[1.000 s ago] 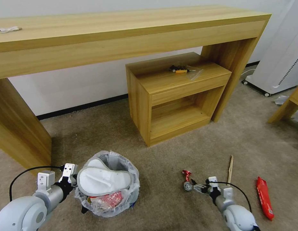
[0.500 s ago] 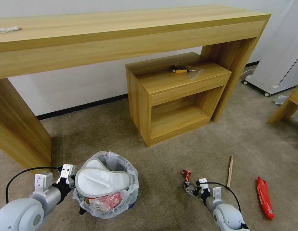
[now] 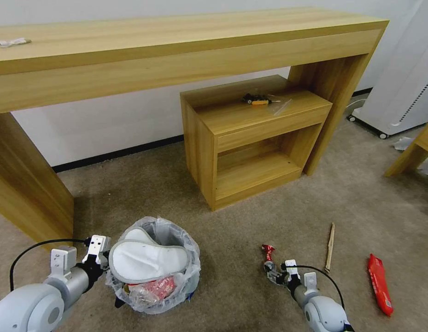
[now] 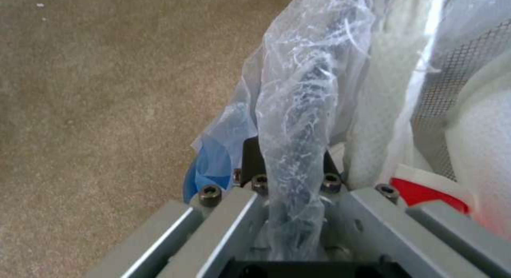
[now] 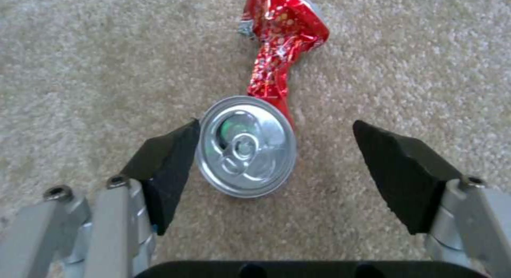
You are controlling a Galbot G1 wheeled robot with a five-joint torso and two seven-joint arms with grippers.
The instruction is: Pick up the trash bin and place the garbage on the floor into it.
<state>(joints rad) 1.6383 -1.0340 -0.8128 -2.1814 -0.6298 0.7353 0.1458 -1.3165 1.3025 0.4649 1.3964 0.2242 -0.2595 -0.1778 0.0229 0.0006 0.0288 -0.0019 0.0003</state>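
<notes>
The trash bin (image 3: 154, 276), lined with a crinkly plastic bag (image 4: 298, 90), stands low at the left and holds a white slipper (image 3: 147, 260) and red litter. My left gripper (image 3: 102, 262) is shut on the bin's rim and bag, seen up close in the left wrist view (image 4: 290, 166). On the floor (image 3: 232, 295) lies a crushed red can (image 5: 246, 146) with its silver top facing the camera. My right gripper (image 5: 277, 128) is open around the can, its left pad (image 5: 170, 158) almost touching it; in the head view the gripper (image 3: 272, 272) is just in front of the can (image 3: 268, 258).
A wooden stick (image 3: 331, 246) and a red wrapper (image 3: 379, 283) lie on the carpet right of the can. A low wooden cabinet (image 3: 250, 147) stands under a long wooden table (image 3: 177, 50). A white wheeled unit (image 3: 402, 87) is at the far right.
My right arm has come down and shifted left, bringing its open gripper around the can. The left gripper and the bin have barely moved.
</notes>
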